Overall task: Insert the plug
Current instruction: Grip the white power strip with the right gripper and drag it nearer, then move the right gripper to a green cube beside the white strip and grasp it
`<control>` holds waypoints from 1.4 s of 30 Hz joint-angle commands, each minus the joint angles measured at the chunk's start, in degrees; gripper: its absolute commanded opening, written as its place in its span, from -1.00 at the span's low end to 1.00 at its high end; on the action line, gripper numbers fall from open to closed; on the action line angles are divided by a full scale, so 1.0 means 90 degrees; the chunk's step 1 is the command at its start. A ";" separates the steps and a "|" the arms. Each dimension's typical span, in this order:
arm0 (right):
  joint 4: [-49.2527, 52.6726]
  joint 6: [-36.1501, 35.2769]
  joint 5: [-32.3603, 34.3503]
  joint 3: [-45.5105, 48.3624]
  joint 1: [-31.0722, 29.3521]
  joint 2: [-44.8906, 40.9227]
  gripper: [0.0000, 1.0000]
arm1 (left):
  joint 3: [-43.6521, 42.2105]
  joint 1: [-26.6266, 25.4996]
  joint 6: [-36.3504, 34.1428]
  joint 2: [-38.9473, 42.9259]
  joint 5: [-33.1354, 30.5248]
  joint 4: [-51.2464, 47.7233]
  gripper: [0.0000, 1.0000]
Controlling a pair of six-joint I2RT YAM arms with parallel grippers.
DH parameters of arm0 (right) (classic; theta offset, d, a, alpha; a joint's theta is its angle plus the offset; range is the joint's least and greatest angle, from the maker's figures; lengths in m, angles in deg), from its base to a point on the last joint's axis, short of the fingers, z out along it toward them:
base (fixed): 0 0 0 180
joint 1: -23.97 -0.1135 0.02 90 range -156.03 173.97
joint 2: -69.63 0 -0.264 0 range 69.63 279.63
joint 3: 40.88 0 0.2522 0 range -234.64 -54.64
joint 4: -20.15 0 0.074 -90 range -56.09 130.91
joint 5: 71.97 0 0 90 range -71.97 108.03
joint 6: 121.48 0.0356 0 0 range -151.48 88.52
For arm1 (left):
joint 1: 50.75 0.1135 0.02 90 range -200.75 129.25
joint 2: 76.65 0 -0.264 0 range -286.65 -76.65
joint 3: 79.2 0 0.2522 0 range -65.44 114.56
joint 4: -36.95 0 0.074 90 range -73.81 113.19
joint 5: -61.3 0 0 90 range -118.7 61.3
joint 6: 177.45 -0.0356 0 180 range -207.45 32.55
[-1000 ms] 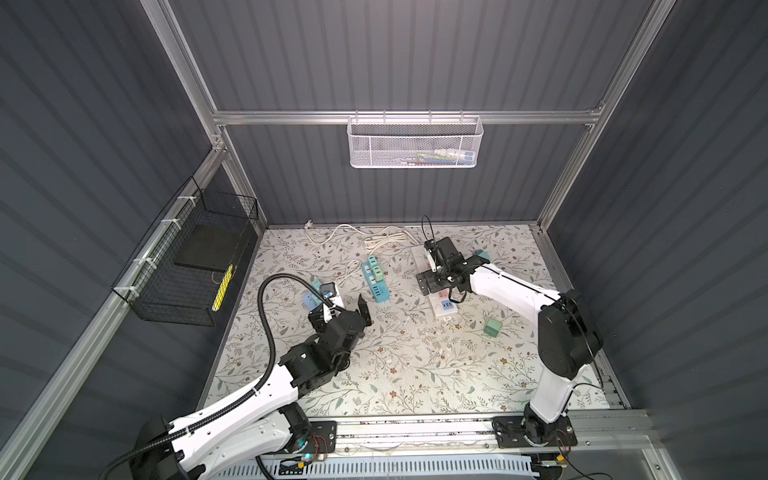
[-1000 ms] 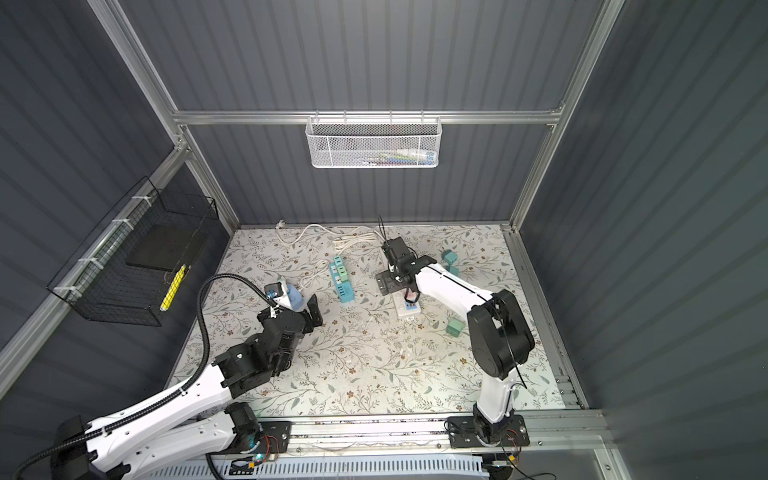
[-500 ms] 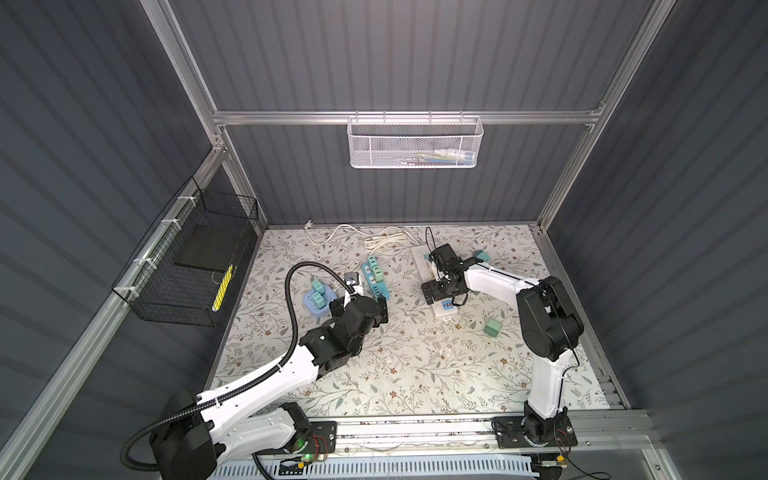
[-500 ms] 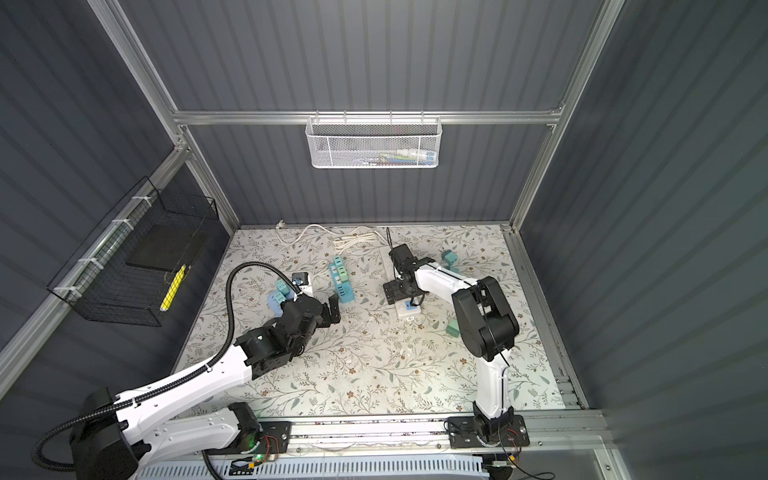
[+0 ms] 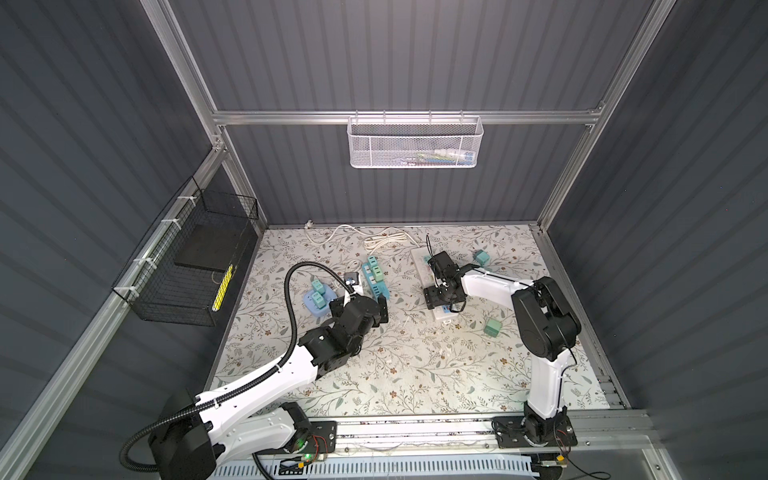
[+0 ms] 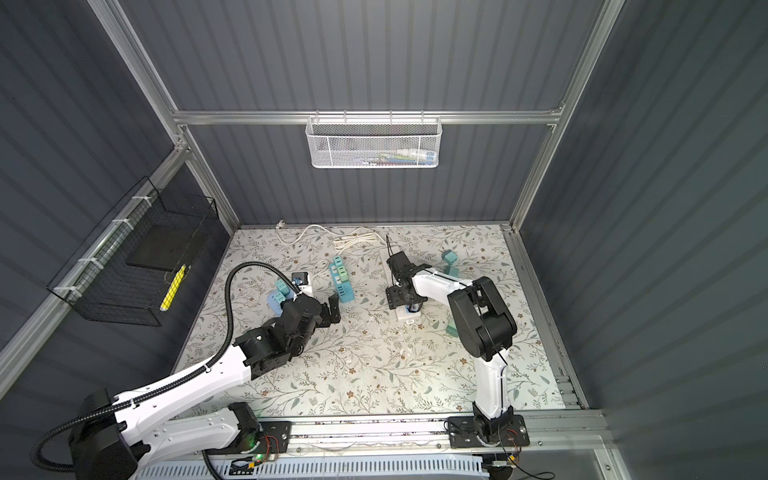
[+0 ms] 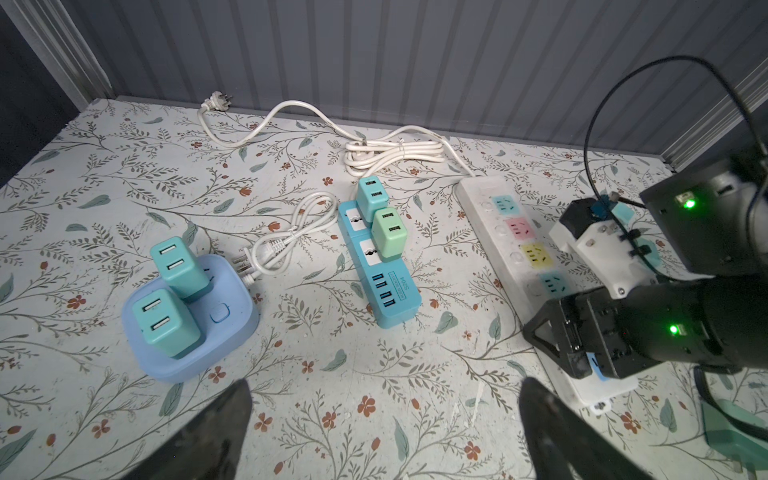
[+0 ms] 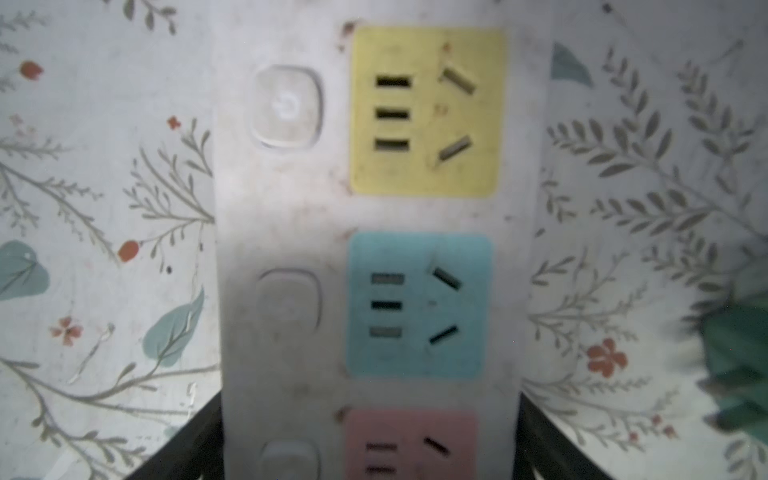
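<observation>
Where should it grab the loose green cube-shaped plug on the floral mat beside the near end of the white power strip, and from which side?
Take the green cube-shaped plug across two opposite flat side faces, coming straight down from above. It lies apart from the white power strip, floral mat bare around it, leaving room either side. Its prong direction cannot be told.

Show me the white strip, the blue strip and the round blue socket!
white strip (image 7: pixel 536 254): left wrist view, yellow socket.
blue strip (image 7: pixel 392 299): left wrist view, USB end.
round blue socket (image 7: pixel 232 337): left wrist view, bare front corner.
</observation>
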 commanded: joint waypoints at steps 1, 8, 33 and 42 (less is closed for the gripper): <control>-0.0038 0.0486 0.0352 0.0276 -0.0407 -0.0374 0.52 | -0.0003 0.0057 -0.0034 0.0131 -0.0050 0.0084 1.00; 0.0235 0.1758 0.0497 0.1136 -0.1396 -0.0740 0.55 | -0.0182 0.0072 0.0065 0.0284 0.0015 0.0160 1.00; 0.0710 0.2641 0.1385 0.2935 0.0922 -0.3838 0.80 | -0.0005 0.0068 -0.0110 -0.0026 0.0586 0.0175 1.00; 0.0367 0.2724 0.1153 0.3151 0.1734 -0.3170 0.79 | 0.0195 0.0080 -0.0213 -0.0675 0.0958 0.0429 1.00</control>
